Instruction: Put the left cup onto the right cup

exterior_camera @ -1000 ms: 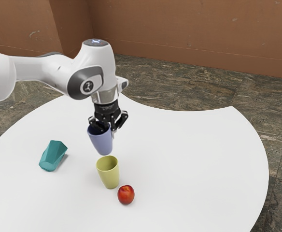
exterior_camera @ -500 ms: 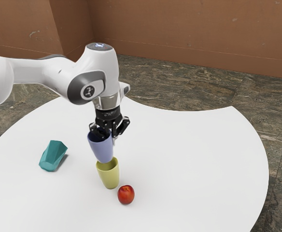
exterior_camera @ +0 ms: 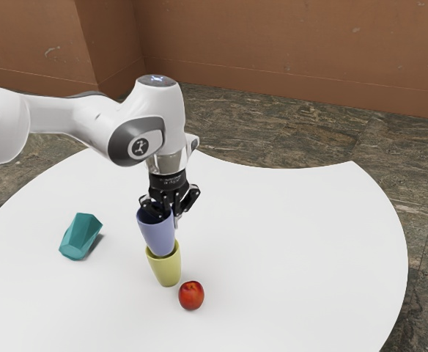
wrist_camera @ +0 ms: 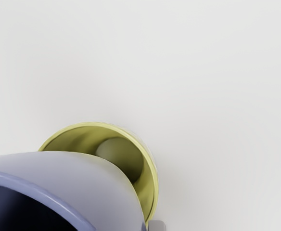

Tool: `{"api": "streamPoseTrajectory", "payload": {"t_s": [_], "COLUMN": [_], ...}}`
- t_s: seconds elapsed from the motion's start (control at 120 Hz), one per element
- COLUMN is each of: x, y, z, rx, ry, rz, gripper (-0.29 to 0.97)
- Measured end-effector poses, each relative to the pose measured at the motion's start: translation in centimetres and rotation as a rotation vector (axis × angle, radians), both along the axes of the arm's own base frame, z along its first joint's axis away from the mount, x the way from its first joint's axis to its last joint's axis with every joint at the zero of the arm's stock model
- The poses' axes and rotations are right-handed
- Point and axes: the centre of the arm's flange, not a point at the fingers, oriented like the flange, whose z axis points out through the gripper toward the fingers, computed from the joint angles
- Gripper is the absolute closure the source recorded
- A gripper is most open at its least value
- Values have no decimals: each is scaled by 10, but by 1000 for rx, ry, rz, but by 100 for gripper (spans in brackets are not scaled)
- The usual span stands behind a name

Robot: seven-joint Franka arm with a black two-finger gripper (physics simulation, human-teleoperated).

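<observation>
1. Over the last second the arm has come down. The pale lavender plastic cup (exterior_camera: 157, 229) hung clear above the squat yellow-green plastic cup (exterior_camera: 165, 268) and now has its base dipped into that cup's mouth.
2. By my reading, stacking has begun; what remains is a short further descent and a release.
3. The jaws are clamped on the lavender cup's rim, and the cup hangs directly beneath them with a slight tilt.
4. In the wrist view the lavender wall covers part of the yellow-green opening, so it sits off-centre.
5. The yellow-green cup stands on the white round surface (exterior_camera: 309, 242), with a red apple (exterior_camera: 191, 295) just beside it.
</observation>
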Motion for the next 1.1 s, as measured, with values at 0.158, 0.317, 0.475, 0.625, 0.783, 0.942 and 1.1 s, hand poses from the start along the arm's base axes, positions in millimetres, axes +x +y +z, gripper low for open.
{"api": "streamPoseTrajectory", "payload": {"t_s": [0.158, 0.317, 0.475, 0.625, 0.783, 0.942, 1.1], "x": [1, 2, 3, 4, 6, 10, 12], "y": [0, 0, 1, 2, 7, 12, 11], "z": [-6, -13, -16, -17, -21, -28, -33], "rx": [0, 0, 0, 2, 5, 4, 5], "ry": [7, 16, 19, 18, 19, 19, 20], "rz": [12, 22, 30, 36, 44, 52, 47], "gripper": [78, 78, 78, 78, 78, 78, 62]}}
